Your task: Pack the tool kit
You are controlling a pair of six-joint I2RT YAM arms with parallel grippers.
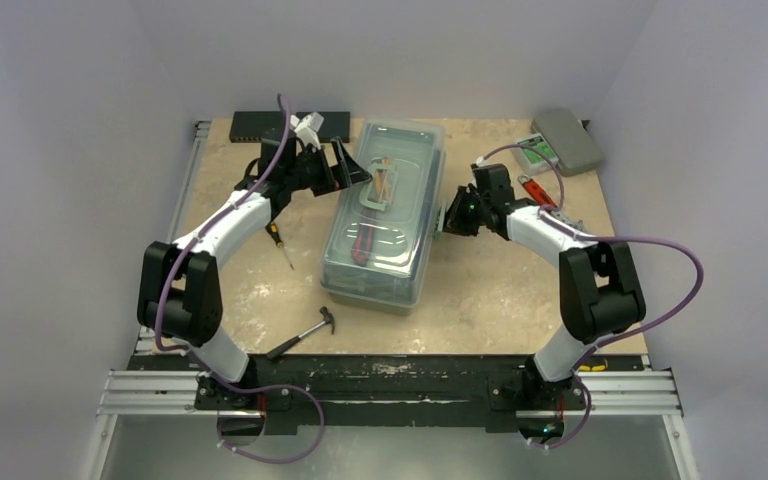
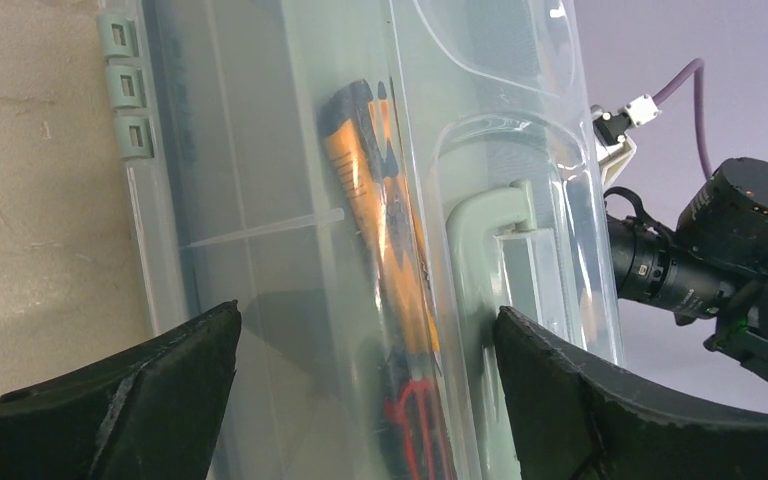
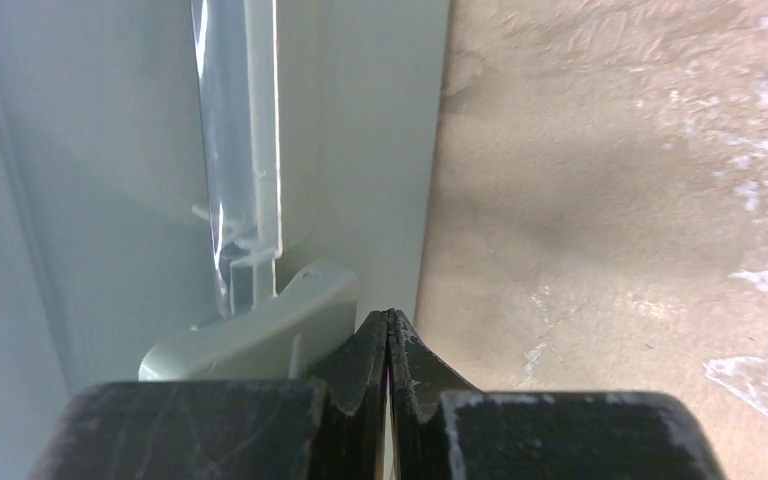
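Note:
The sage-green toolbox (image 1: 385,215) stands shut mid-table, with orange and red tools (image 2: 372,200) showing through its translucent lid and its handle (image 2: 490,225) lying flat. My left gripper (image 1: 345,165) hovers open at the lid's far left part; in the left wrist view the left gripper (image 2: 365,330) has its jaws wide apart over the lid, holding nothing. My right gripper (image 1: 447,215) is shut and empty, and in the right wrist view the right gripper (image 3: 390,320) has its tips against the box's right side, beside the green latch (image 3: 260,335). Loose tools lie around: a hammer (image 1: 305,330), a screwdriver (image 1: 280,243) and a red knife (image 1: 537,190).
A flat black box (image 1: 290,123) lies at the back left behind the left arm. A small grey case (image 1: 568,140) and a green-and-white item (image 1: 535,152) sit at the back right corner. The lid's hinges (image 2: 120,85) face the left arm's side.

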